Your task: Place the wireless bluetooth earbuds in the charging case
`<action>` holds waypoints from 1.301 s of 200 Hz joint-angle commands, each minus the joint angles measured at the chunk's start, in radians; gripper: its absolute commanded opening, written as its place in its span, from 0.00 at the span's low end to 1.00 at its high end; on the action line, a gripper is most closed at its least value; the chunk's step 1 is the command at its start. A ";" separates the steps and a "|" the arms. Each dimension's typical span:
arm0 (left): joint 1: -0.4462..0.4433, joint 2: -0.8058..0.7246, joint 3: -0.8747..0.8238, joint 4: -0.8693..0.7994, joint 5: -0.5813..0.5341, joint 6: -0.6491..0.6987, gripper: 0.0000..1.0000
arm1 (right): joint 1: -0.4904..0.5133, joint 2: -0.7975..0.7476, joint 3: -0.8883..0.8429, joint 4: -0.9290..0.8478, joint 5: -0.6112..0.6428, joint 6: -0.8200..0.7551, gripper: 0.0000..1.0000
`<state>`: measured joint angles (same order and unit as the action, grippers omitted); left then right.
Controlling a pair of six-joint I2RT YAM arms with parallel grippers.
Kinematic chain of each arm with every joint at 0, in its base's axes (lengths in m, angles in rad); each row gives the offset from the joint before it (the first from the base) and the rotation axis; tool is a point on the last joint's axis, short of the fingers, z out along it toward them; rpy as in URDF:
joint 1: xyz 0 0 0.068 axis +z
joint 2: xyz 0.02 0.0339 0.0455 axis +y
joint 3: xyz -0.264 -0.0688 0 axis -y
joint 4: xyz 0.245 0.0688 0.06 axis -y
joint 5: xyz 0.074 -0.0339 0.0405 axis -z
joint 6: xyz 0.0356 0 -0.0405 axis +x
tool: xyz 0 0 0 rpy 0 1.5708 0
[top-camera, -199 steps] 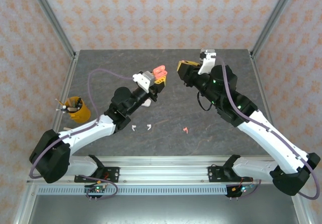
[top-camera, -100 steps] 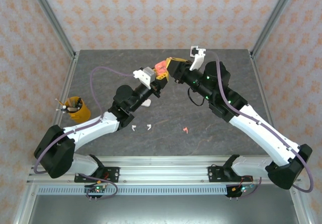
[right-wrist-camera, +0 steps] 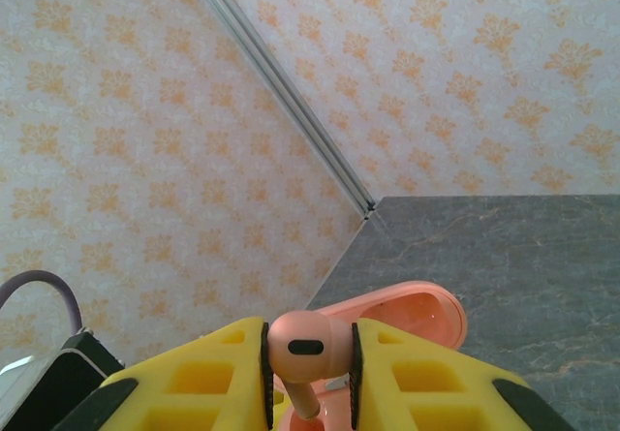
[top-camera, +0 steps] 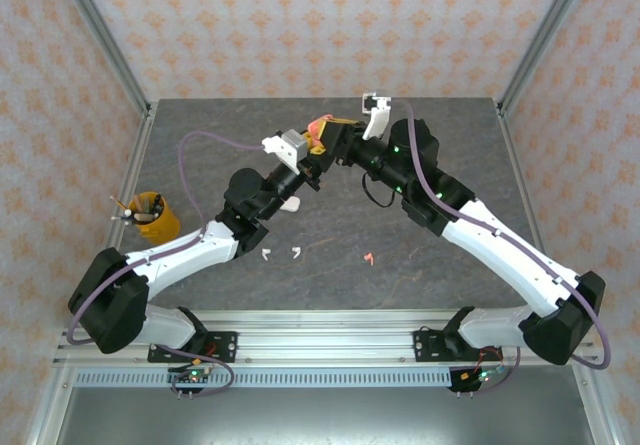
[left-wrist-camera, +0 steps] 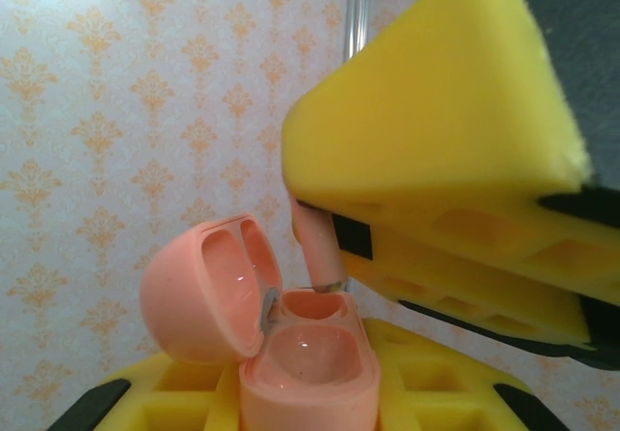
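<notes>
The coral-pink charging case (left-wrist-camera: 308,358) stands upright with its lid (left-wrist-camera: 203,291) swung open to the left, and my left gripper (left-wrist-camera: 306,407) is shut on its base. My right gripper (right-wrist-camera: 308,365) is shut on a coral-pink earbud (right-wrist-camera: 308,347), stem pointing down. In the left wrist view the earbud's stem (left-wrist-camera: 318,249) has its tip at the rim of the case's far socket, below my right gripper's yellow fingers (left-wrist-camera: 436,160). From above, the two grippers meet at the case (top-camera: 320,127), held above the table. Two white earbuds (top-camera: 266,255) (top-camera: 297,253) and another coral earbud (top-camera: 369,258) lie on the table.
A small white case (top-camera: 290,205) lies on the grey table (top-camera: 450,145) under the left arm. A yellow cup (top-camera: 152,217) with tools stands at the left edge. Metal frame posts (top-camera: 100,35) and patterned walls enclose the table.
My right arm has swung left and brought its earbud over the open case. The left gripper with the case has shifted slightly towards it.
</notes>
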<state>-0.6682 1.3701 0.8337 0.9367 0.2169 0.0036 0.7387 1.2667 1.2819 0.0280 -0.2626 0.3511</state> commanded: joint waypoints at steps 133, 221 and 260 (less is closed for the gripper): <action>-0.010 0.012 0.055 0.048 -0.026 -0.008 0.00 | -0.002 -0.016 -0.071 0.055 -0.043 0.008 0.23; -0.009 0.022 0.068 0.040 -0.026 -0.011 0.00 | -0.002 -0.029 -0.074 -0.015 -0.070 -0.065 0.23; -0.010 0.025 0.076 0.039 -0.018 -0.011 0.00 | -0.002 -0.028 -0.052 -0.086 -0.084 -0.141 0.23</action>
<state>-0.6743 1.3933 0.8471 0.9207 0.2035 -0.0002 0.7296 1.2514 1.2205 0.0601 -0.2893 0.2714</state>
